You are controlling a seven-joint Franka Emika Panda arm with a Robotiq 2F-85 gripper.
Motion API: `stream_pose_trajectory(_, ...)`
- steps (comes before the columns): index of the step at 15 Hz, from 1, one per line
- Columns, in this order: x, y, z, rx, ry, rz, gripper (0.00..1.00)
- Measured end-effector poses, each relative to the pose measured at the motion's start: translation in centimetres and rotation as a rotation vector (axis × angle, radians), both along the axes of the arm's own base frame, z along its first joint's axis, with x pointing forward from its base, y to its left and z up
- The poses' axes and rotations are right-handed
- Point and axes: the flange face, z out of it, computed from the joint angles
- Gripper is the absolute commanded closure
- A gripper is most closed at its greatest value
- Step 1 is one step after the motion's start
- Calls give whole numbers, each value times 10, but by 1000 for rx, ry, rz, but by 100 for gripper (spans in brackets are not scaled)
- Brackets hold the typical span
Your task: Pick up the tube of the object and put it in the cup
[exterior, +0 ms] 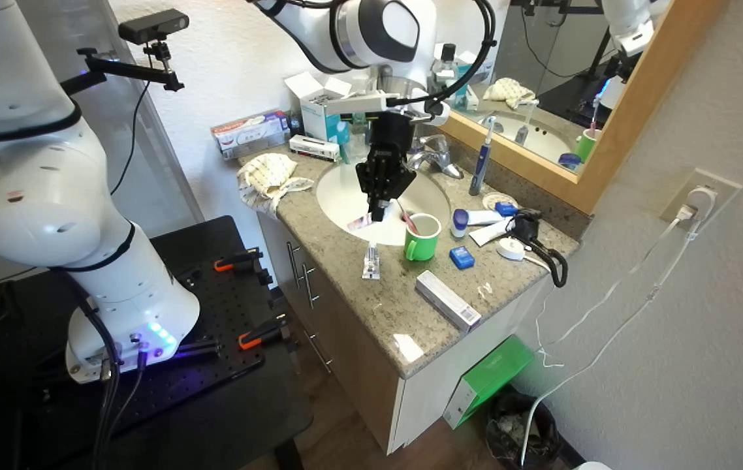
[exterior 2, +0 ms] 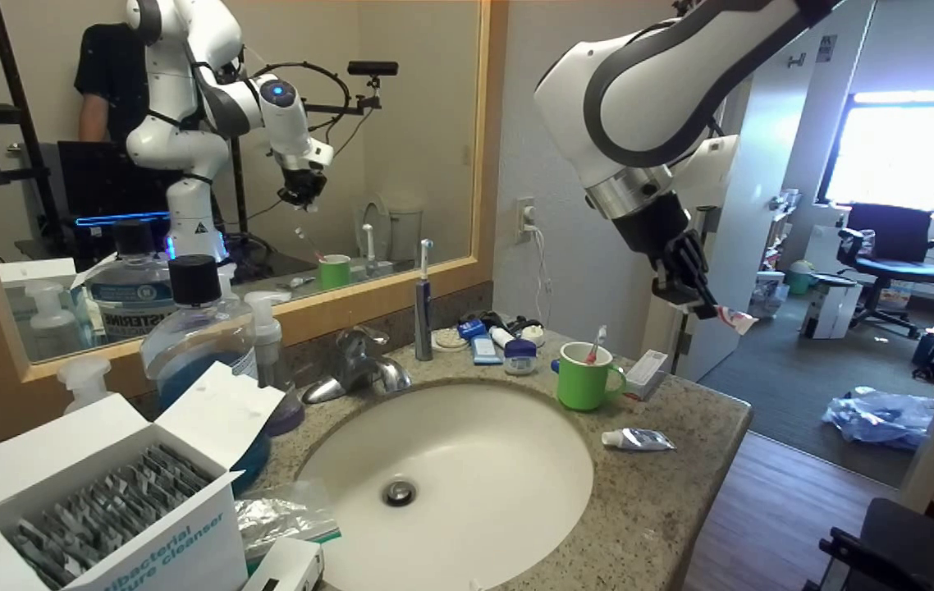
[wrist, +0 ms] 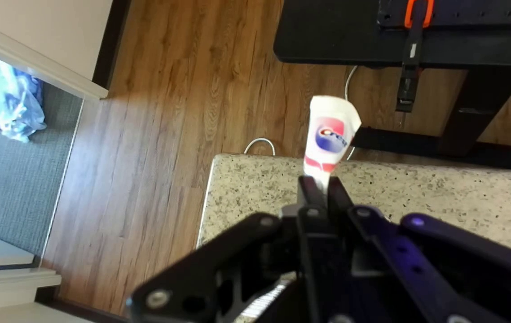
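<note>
Tube (wrist: 331, 137), slim, whitish and printed in red and blue, is pinched at its narrow part by the black end effector (wrist: 321, 185), with its broad flat end projecting beyond the tips. It is held in the air, higher than the green cup (exterior 2: 584, 384) and outside it. The cup, handled and white inside, is stood upright on the speckled beige stone counter (exterior: 391, 313), just beside the round white sink basin (exterior 2: 516, 501); within the cup a toothbrush (exterior: 408, 220) with a reddish handle is held at a tilt. Near the cup, a silver tube (exterior 2: 641, 440) with a white cap is laid flat on the counter. In the basin, a round metal drain (exterior 2: 399, 492) is seen. In an exterior view, a white cardboard box (exterior 2: 208, 542) with its flaps folded outward is packed with grey sachets (exterior 2: 114, 509). Behind it, blue liquid (exterior 2: 249, 458) is contained in a clear plastic bottle (exterior 2: 184, 336) with a black cap, partly hidden by a flap. Lower down, in an exterior view, crumpled pale matter (exterior: 514, 427) is contained in a waste bin (exterior: 499, 445) lined with black plastic, near a green box (exterior: 495, 373).
</note>
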Motion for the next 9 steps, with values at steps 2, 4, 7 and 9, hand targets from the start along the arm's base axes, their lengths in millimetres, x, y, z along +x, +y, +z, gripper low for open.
stream_pose_trajectory(2, -1, 0, -3, 0, 7, 0, 92)
stream_pose_trajectory(4, -1, 0, -3, 0, 7, 0, 92)
stream_pose_trajectory(7, -1, 0, -3, 0, 7, 0, 97)
stream_pose_trajectory(9, 0, 0, -4, 2, 8, -1, 97)
